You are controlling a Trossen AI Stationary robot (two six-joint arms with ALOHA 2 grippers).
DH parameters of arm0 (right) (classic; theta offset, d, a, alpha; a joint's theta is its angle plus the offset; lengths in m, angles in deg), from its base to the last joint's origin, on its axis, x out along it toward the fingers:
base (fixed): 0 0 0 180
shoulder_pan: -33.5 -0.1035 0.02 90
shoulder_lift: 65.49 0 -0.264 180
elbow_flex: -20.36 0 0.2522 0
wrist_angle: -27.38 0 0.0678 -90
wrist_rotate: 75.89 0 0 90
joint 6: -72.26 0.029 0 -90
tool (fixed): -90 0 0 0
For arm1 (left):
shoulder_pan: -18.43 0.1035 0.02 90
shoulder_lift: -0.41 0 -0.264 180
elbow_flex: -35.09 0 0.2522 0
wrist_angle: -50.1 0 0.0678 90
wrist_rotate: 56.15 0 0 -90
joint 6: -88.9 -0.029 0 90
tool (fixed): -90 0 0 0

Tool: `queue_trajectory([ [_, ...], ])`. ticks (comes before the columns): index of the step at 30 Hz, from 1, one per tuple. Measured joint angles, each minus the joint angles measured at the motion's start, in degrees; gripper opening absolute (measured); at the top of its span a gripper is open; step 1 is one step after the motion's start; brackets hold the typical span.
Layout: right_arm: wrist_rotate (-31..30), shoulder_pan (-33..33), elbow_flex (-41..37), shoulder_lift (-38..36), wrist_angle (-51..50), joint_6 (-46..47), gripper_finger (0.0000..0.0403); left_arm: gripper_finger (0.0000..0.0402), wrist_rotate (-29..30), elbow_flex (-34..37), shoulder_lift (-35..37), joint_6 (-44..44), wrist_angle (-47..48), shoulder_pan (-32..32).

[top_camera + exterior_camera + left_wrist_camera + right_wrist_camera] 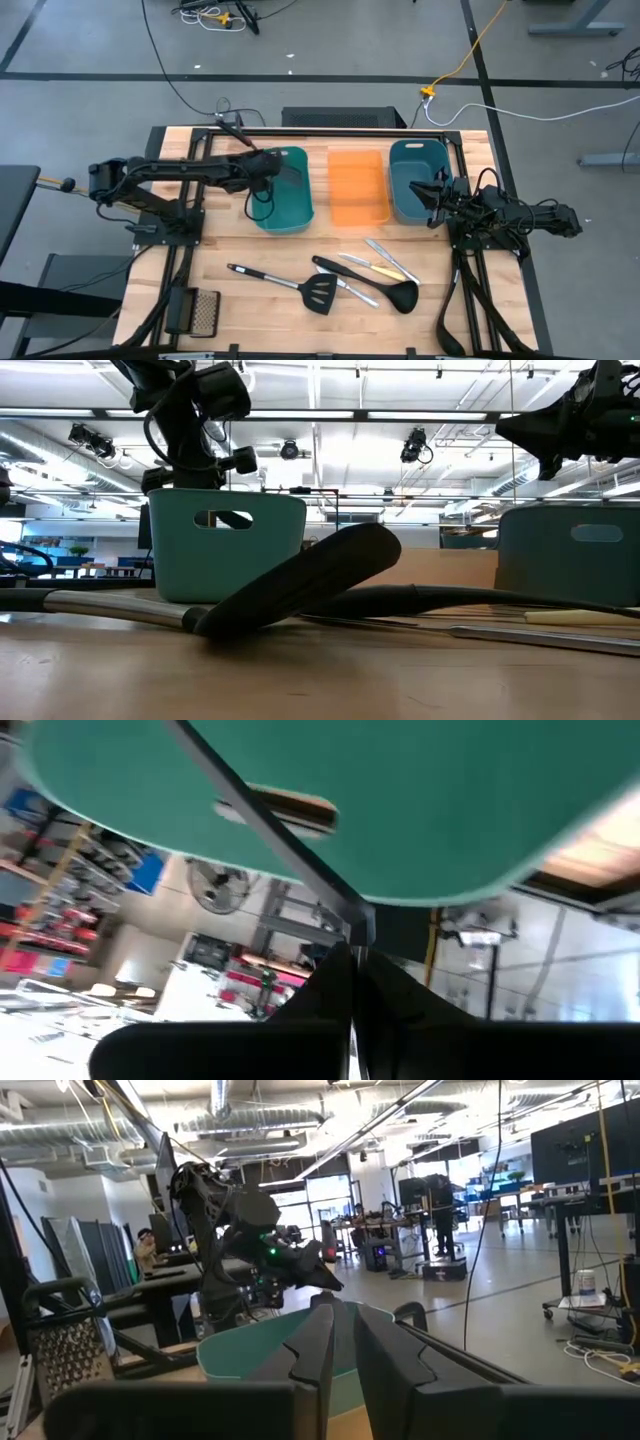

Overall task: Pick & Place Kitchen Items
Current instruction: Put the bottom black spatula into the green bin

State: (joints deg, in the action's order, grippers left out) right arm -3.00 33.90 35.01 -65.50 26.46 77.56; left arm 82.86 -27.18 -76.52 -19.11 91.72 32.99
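**Three bins up top, utensil pile still low centre**

Three bins sit in a row across the upper middle of the high view: left teal bin (283, 190), orange bin (358, 187), right teal bin (414, 178).

Left gripper (268, 172) is over the left teal bin, fingers pressed together on a thin dark rod-like thing (270, 820) running diagonally across the left wrist view. Likely a utensil handle; I can't tell which one.

Right gripper (432, 192) hovers at the right teal bin's near-right edge, fingers almost together, nothing between them.

The rest of the items lie on the table (250, 310), lower centre of the high view:
- slotted spatula (290, 283), long handle pointing left
- black ladle (368, 282), lying across the cutlery
- silver knives (362, 263)
- small yellow-handled knife (389, 271), between the knives and the ladle bowl

Mesh grater (203, 311) is at lower left, apart from the pile.

Risks, my read:
- The held rod looks tilted. If released off-centre, the long end could catch the bin rim and tip out.
- The pile overlaps. Lifting the ladle may drag a knife along, or flick it toward the table edge.
- The knives lie flat and thin, so a slipped or missed pinch is likely.
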Motion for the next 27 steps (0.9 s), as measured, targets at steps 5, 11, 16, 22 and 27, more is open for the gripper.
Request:
queue_trajectory([
  [5, 0.0, -0.01, 0.0, 0.0, 0.0, -0.04, 0.0056, 0.0005, -1.93, 0.17, -0.1, -0.75, -1.8, -2.16],
  [11, 0.02, 0.01, 0.0, 0.0, 0.03, 0.08, 0.0056, 0.0005, -1.5, 0.19, -3.08, -2.51, -1.78, -2.95],
  [16, 0.0, 0.01, 0.0, 0.0, 0.02, 0.15, 0.0056, 0.0006, -1.5, 0.19, -5.07, -3.24, -2.44, -2.85],
  [22, 0.0, 0.01, 0.0, 0.0, -0.02, 0.04, 0.0056, 0.0006, -2.36, 0.19, -6.36, -4.17, -2.65, -2.88],
  [27, 0.01, -0.01, 0.0, 0.0, -0.02, 0.02, 0.0056, 0.0007, -3.78, 0.19, -6.43, -4.32, -2.77, -1.99],
])
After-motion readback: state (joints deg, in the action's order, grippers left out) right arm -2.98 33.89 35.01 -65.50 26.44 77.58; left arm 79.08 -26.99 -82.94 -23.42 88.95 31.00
